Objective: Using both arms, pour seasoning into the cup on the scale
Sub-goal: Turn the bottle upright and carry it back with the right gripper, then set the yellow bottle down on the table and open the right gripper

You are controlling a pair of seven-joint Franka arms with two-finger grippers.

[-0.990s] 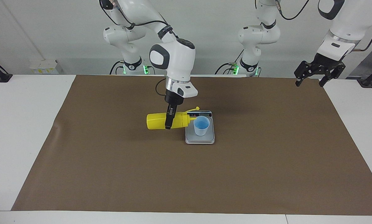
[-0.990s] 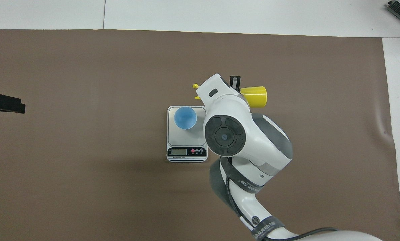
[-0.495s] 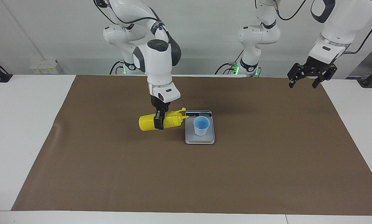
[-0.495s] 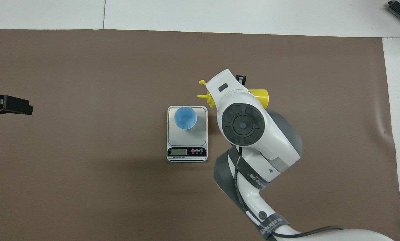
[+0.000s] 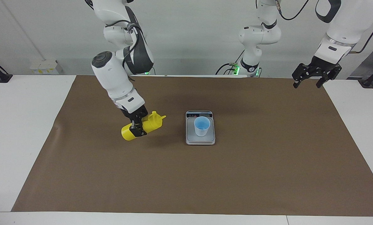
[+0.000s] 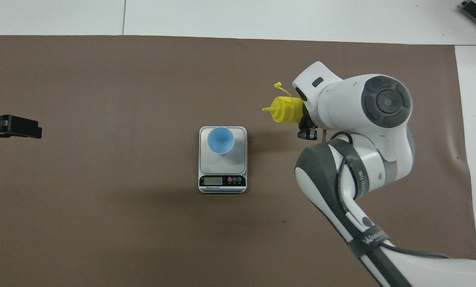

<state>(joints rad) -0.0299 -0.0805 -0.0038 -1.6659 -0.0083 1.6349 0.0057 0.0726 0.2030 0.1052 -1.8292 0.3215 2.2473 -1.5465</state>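
White jointed right arm [image 5: 117,78] and left arm [image 5: 342,22], glossy shells with dark grey joint caps, black cables along the links, and black two-finger grippers: right gripper [image 5: 137,125], left gripper [image 5: 316,73].

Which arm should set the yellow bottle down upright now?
The right. Its gripper already grips the seasoning bottle, tilted above the mat beside the scale. The left gripper waits over the mat's edge, holding nothing.

right arm [image 6: 353,175] strap — "WANJEED", partly legible
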